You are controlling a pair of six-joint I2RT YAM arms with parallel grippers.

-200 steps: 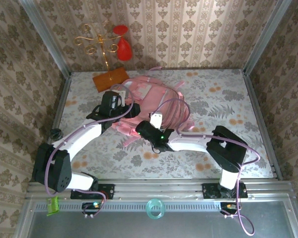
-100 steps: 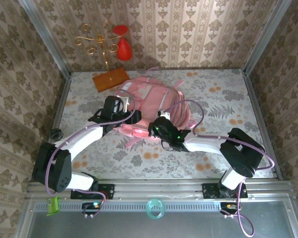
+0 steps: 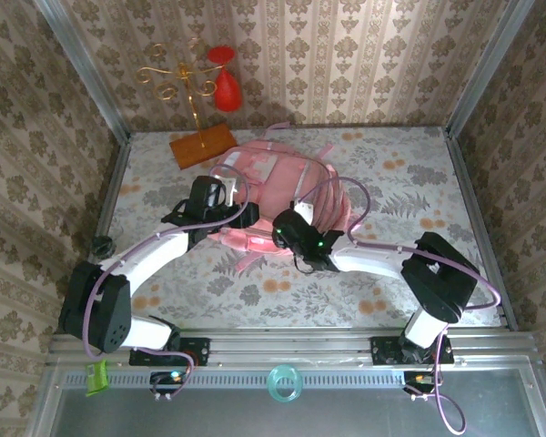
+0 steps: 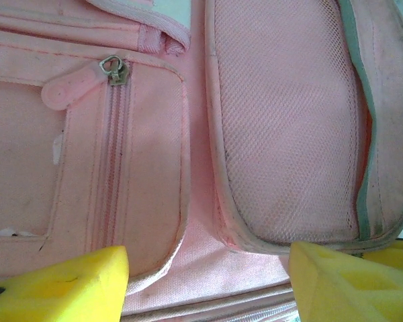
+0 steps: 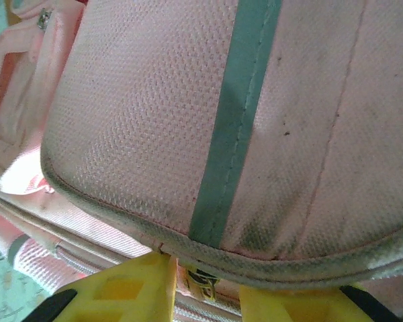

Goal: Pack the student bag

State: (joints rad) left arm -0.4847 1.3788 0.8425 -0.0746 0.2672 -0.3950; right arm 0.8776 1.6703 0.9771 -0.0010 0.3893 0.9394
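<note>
Currently left gripper (image 4: 208,272) hangs open over student bag (image 4: 282,134); right gripper (image 5: 207,285) straddles zipper pull (image 5: 197,285), can't tell if gripping. Loose fingers could slip off, stalling zipper.

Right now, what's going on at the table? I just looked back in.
Both arms are at the pink student bag, lying on the table. The left claw hovers open over its front, between a zipped pocket and a mesh pocket. The right claw sits at a mesh panel rim, fingers slightly apart around a zipper pull. Neither seems to grip anything.
</note>
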